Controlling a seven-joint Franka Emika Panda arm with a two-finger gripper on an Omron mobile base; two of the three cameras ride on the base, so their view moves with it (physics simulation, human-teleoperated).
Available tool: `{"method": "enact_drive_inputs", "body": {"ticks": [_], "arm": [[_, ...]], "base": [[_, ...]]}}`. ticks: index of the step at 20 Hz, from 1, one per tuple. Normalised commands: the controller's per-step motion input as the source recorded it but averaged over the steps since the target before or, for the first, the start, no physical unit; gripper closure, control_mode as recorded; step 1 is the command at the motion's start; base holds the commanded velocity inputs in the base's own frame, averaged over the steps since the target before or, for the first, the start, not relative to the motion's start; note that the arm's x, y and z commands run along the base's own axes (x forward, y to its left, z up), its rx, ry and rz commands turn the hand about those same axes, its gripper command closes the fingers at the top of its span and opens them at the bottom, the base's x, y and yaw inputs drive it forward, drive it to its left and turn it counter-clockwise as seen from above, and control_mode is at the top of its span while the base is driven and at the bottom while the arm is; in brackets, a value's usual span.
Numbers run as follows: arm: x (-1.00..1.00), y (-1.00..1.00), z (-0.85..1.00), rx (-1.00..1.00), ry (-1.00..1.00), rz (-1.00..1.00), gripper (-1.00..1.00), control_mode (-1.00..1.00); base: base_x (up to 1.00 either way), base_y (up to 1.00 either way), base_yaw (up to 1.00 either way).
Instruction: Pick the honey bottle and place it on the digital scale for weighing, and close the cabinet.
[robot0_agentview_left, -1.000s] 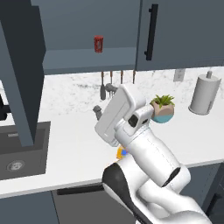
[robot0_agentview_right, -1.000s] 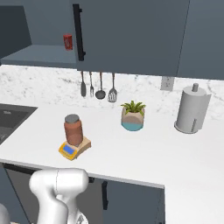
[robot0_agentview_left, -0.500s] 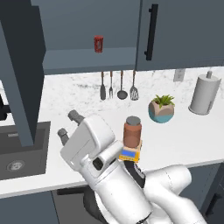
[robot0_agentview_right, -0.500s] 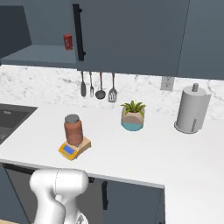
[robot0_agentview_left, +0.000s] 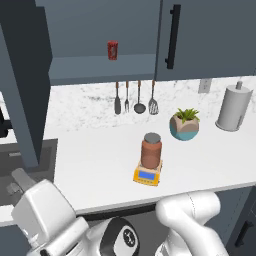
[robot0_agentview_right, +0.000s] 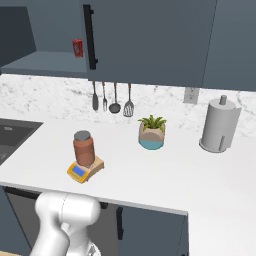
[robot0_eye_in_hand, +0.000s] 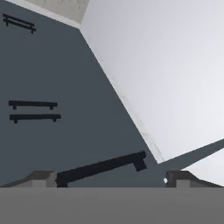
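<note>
The honey bottle (robot0_agentview_left: 151, 149) (robot0_agentview_right: 83, 147), a reddish-brown jar with a grey lid, stands upright on the orange-yellow digital scale (robot0_agentview_left: 148, 175) (robot0_agentview_right: 85, 170) in the middle of the counter. The slate-blue cabinet above has its left door (robot0_agentview_left: 24, 75) swung open, baring a shelf (robot0_agentview_left: 100, 67) (robot0_agentview_right: 40, 62). Its neighbouring door (robot0_agentview_left: 210, 35) is shut, with a black bar handle (robot0_agentview_left: 172, 37) (robot0_agentview_right: 90, 37). My gripper (robot0_eye_in_hand: 109, 179) is open and empty, low in front of the counter edge, far left of the bottle. Its fingertips (robot0_eye_in_hand: 41, 177) stand wide apart, facing dark cabinet fronts.
A small red can (robot0_agentview_left: 113, 50) (robot0_agentview_right: 77, 47) sits on the open shelf. Utensils (robot0_agentview_left: 135, 97) hang on the backsplash. A potted plant (robot0_agentview_left: 184, 125) and a paper towel roll (robot0_agentview_left: 233, 107) stand to the right. The sink (robot0_agentview_left: 20, 160) lies to the left. A black bar handle (robot0_eye_in_hand: 100, 166) is close before the fingers.
The arm has swung down and to the left, away from the honey bottle, which stays on the scale. The jaws stayed open.
</note>
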Motion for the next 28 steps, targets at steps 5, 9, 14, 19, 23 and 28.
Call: {"method": "enact_drive_inputs", "body": {"ticks": [5,9,14,19,23,28], "arm": [[0.08,0.97,-0.05,0.00,0.09,-0.02,-1.00,-1.00],[0.48,0.98,-0.16,0.00,0.05,-0.23,-1.00,-1.00],[0.65,0.45,-0.31,0.22,0.00,-0.28,-1.00,-1.00],[0.83,-0.01,-0.31,0.49,-0.01,-0.13,-1.00,-1.00],[0.80,-0.08,-0.05,0.39,0.01,-0.05,-1.00,-1.00],[0.58,0.05,0.05,0.04,0.18,0.00,-1.00,-1.00]], "base": [[0.00,0.00,0.00],[0.00,0.00,0.00],[0.00,0.00,0.00],[0.00,0.00,0.00],[0.00,0.00,0.00],[0.00,0.00,0.00]]}}
